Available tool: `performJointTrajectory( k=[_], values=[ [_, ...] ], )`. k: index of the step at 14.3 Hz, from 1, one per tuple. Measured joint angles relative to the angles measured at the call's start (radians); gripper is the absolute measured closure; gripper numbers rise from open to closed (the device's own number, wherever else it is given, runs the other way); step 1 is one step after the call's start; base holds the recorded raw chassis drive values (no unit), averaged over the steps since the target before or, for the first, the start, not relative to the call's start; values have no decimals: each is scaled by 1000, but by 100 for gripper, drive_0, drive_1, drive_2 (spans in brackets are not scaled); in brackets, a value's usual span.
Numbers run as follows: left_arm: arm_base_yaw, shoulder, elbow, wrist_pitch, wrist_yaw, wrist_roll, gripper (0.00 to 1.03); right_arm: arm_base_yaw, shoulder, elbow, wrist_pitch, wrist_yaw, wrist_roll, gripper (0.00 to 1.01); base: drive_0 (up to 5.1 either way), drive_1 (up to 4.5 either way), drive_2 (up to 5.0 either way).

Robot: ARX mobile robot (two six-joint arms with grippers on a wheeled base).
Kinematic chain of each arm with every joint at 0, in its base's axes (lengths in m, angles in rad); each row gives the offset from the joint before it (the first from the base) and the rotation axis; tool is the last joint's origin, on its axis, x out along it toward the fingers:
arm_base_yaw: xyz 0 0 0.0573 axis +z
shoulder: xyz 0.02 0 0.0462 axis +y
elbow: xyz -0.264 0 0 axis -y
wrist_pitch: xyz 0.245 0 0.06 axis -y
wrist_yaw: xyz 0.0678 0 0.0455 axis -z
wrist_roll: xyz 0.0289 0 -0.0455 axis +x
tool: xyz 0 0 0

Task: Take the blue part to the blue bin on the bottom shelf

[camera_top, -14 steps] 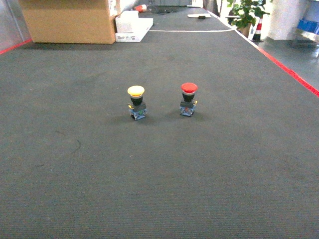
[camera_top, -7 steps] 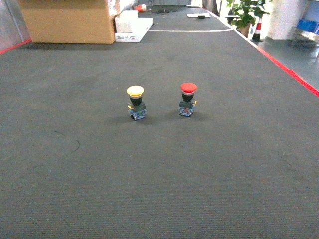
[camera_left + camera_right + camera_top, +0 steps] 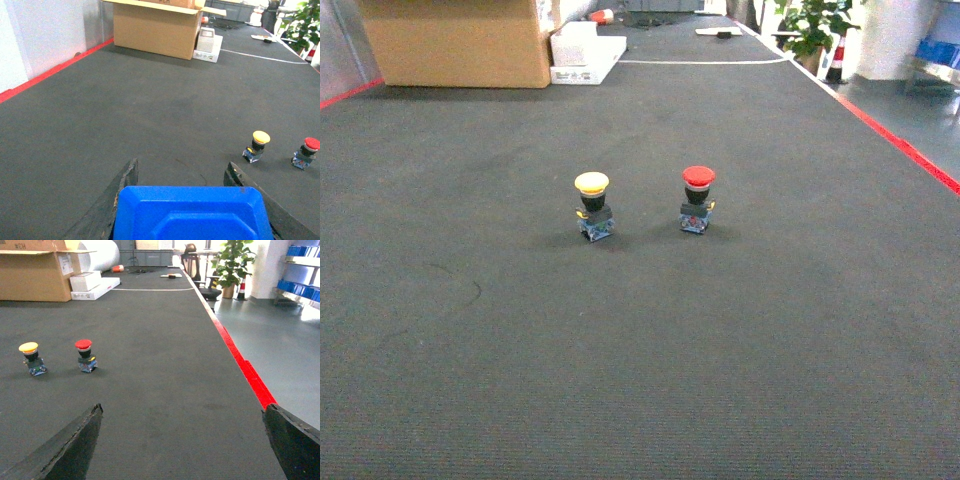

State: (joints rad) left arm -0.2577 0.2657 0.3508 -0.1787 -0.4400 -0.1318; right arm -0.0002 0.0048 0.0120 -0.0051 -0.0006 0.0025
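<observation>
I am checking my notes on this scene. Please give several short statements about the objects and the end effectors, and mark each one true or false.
1. The yellow mushroom-head push button stands left of the red mushroom-head push button in the head view. True.
2. Both buttons lie on their sides. False: both stand upright on the dark grey carpet.
3. The left end effector holds a blue plastic part between its fingers. True.
4. The right end effector grips the red button. False: it is open and empty.
5. The brown cardboard box stands beyond the buttons. True.
</observation>
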Motion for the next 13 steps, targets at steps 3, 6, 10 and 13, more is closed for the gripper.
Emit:
performJointTrajectory(
  k=[3, 6, 10, 13],
  values=[
    [0, 0, 0, 0, 0, 0, 60, 0, 0, 0, 0, 0, 0, 3, 0, 0, 0],
    [0, 3, -3, -2, 1, 0, 60, 0, 0, 0, 4, 0, 0, 3, 0, 0, 0],
    [0, -6, -3, 2, 3, 0, 60, 0, 0, 0, 5, 0, 0, 3, 0, 0, 0],
    [1, -6, -3, 0, 3, 0, 60, 0, 0, 0, 0, 0, 0, 3, 0, 0, 0]
  ],
)
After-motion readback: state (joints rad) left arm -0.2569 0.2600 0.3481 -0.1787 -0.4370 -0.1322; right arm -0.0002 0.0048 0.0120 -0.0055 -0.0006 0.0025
